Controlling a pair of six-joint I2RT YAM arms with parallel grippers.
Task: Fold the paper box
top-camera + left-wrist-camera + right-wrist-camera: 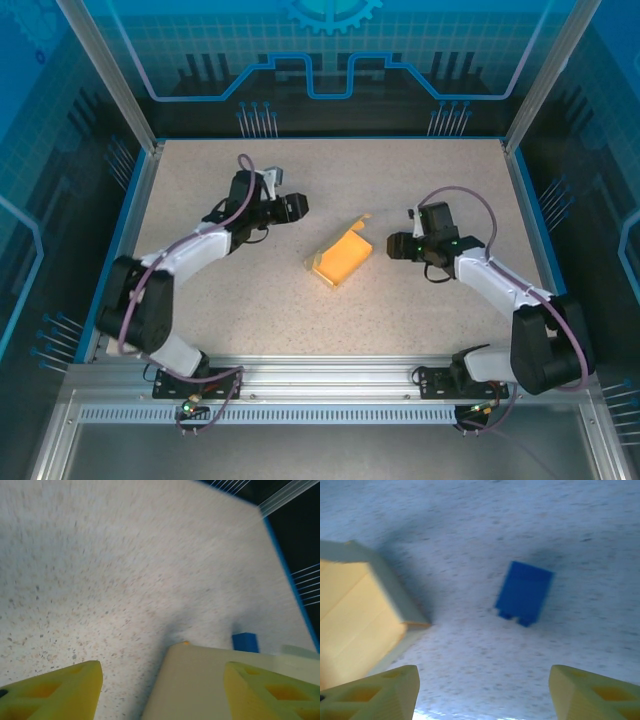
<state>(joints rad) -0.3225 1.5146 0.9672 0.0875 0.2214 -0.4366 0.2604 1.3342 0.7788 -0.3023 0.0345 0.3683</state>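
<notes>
From above, the paper box lies mid-table, between the left gripper and the right gripper, nearer the right one. At the left wrist, the fingers stand apart, with the box's pale card low between them (blurred). At the right wrist, the fingers are also apart, with the box at the left and a blue block beside it.

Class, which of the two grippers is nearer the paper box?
The right gripper: it sits close beside the right edge of the paper box, while the left gripper stands farther off, up and to the box's left.
</notes>
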